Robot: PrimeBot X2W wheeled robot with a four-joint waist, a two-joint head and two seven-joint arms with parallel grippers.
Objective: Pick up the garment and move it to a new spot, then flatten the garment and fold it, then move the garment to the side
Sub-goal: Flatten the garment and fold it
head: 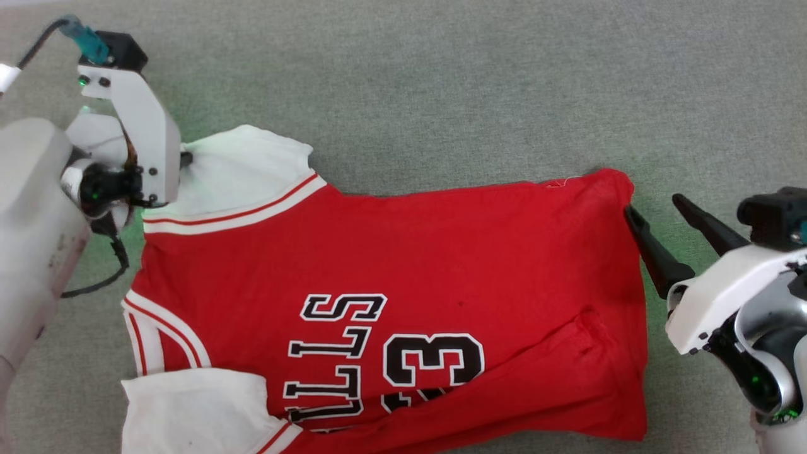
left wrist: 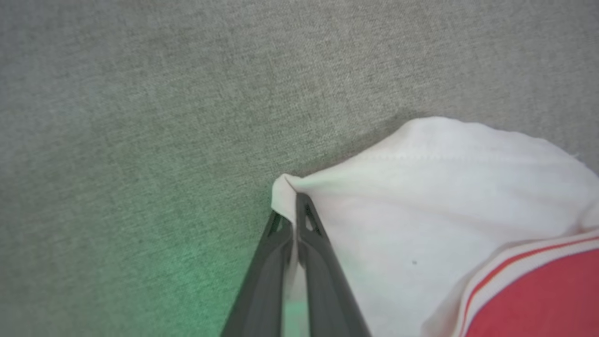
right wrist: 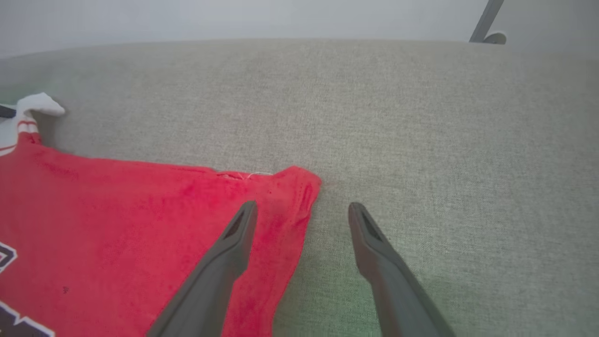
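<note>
Garment (head: 410,252) cloth is sitting tight between the two dark fingers of the left end effector (left wrist: 295,208). The left wrist view is showing this best: the fingers are pressing together on the corner of a white sleeve (left wrist: 444,187), and a little white fold is poking out past the tips. The head view is hiding those fingertips behind the arm's white wrist (head: 148,132), so the pinch is not showing there.

The right end effector (right wrist: 303,208) is standing wide apart and holding nothing. In the right wrist view, one finger (right wrist: 234,243) is pointing over the red corner of the garment. The other finger (right wrist: 374,243) is pointing over the bare gray worktop (right wrist: 421,117). The red edge is running between them.

The head view is showing much more of the garment. It is lying spread out on the worktop, with black letters and a number (head: 435,359) on it. A second white sleeve (head: 189,410) is lying at the bottom left of that view.
</note>
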